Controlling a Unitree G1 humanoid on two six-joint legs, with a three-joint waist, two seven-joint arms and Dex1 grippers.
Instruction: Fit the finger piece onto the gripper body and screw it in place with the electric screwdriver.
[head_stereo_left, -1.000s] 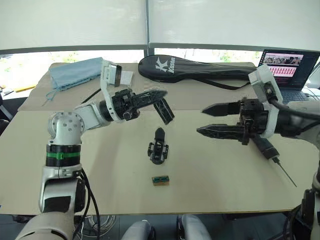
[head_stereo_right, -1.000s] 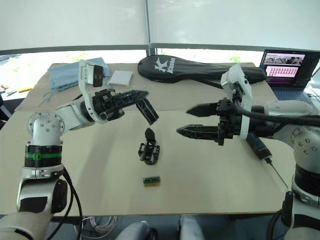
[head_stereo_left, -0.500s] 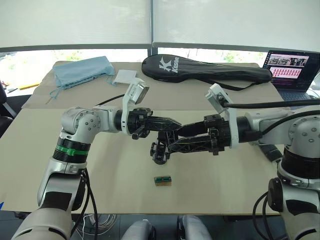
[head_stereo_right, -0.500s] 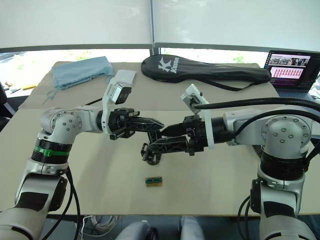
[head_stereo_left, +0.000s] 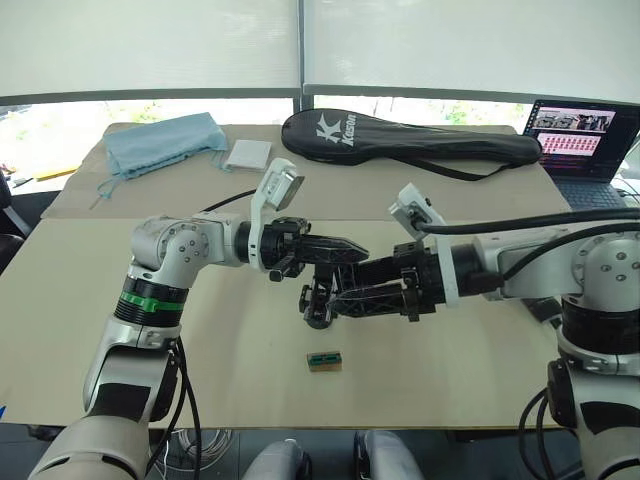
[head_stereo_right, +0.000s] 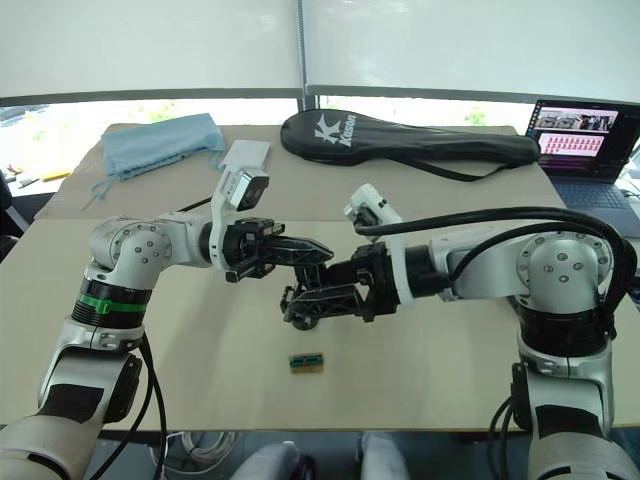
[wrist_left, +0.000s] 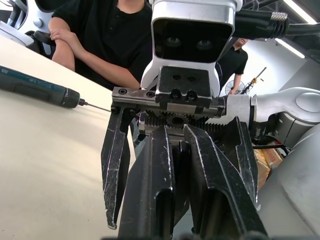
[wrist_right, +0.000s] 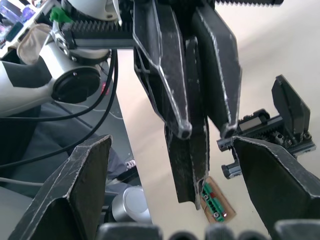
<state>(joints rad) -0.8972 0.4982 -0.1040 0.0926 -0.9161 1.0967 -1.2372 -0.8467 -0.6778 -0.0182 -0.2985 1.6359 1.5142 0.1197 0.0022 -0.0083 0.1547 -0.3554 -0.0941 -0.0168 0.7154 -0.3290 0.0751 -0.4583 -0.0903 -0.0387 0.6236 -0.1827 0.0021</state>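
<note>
White "K" on racket bag (head_stereo_left: 400, 138)

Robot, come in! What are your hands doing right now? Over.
Left gripper shut on finger piece, above gripper body. Right gripper open, facing the left one. Screwdriver lying on table. Nothing in the way.

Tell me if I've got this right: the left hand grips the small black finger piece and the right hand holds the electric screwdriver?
Not quite. The left hand grips the finger piece, but the right hand holds nothing; the left wrist view shows the electric screwdriver lying on the table.
</note>
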